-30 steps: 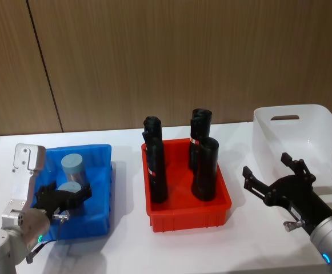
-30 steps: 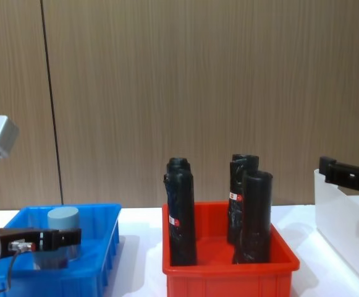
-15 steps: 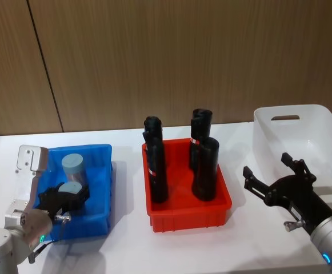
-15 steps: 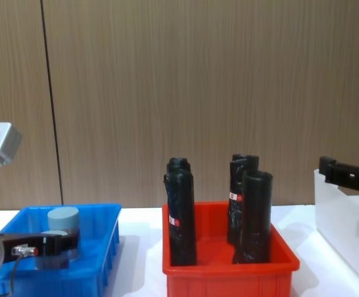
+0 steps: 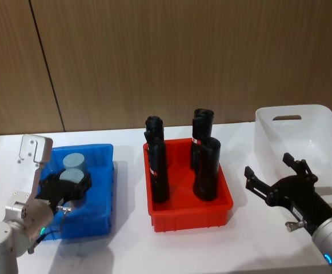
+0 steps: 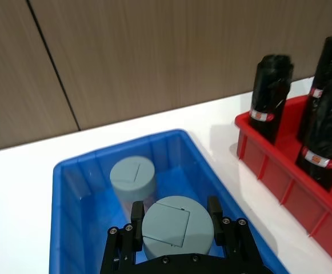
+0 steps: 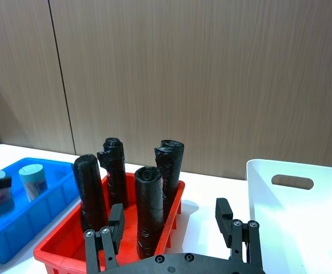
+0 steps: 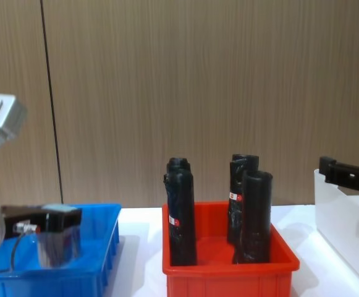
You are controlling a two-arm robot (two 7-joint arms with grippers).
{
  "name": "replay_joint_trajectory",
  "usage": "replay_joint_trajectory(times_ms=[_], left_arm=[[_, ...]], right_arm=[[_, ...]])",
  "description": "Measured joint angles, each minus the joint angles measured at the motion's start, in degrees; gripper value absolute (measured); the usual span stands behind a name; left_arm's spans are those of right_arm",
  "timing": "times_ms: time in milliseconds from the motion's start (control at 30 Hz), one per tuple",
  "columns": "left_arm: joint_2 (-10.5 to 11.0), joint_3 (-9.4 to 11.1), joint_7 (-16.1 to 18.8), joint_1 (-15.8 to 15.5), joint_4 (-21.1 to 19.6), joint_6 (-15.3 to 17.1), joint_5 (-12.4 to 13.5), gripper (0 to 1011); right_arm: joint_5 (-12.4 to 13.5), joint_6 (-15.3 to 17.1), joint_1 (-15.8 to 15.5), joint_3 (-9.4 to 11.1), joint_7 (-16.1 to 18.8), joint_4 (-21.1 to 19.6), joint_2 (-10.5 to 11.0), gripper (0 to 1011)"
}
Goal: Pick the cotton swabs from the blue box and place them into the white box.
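Barely begun: L gripper (image 6: 175, 217) pinches one swab jar (image 6: 177, 227) by its sides. Jar looks raised a little but is w/in the blue box (image 5: 86, 225). 2nd jar (image 5: 74, 162) stands just behind it. At far right the white box (image 5: 268, 142) looks bare, so nothing delivered yet. R gripper (image 5: 267, 164), fingers spread & holding nothing, hovers just beside the white box's near corner. Between the two boxes sits a red bin (image 5: 188, 216) of black tubes (image 5: 206, 168). Left to do, by the look of it: carry jar 1 across, then fetch jar 2.
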Motion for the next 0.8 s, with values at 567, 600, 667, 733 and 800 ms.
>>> replay_joint_trajectory(times_ms=[567,600,667,733,800], left_arm=[[1.43,-0.23,-8.13,0.95,-9.26,-3.02,2.26,671],[1.44,-0.23,-8.57,0.92,-9.52,-3.1,2.26,671],[1.47,-0.21,-9.99,0.78,-10.29,-3.34,2.26,671],[1.47,-0.15,-11.63,0.54,-11.14,-3.51,2.25,671],[1.45,-0.1,-12.64,0.38,-11.55,-3.56,2.17,671]], right_arm=[[0.0,0.0,0.0,0.0,0.0,0.0,0.0,1001],[0.0,0.0,0.0,0.0,0.0,0.0,0.0,1001],[0.0,0.0,0.0,0.0,0.0,0.0,0.0,1001],[0.0,0.0,0.0,0.0,0.0,0.0,0.0,1001],[0.0,0.0,0.0,0.0,0.0,0.0,0.0,1001]])
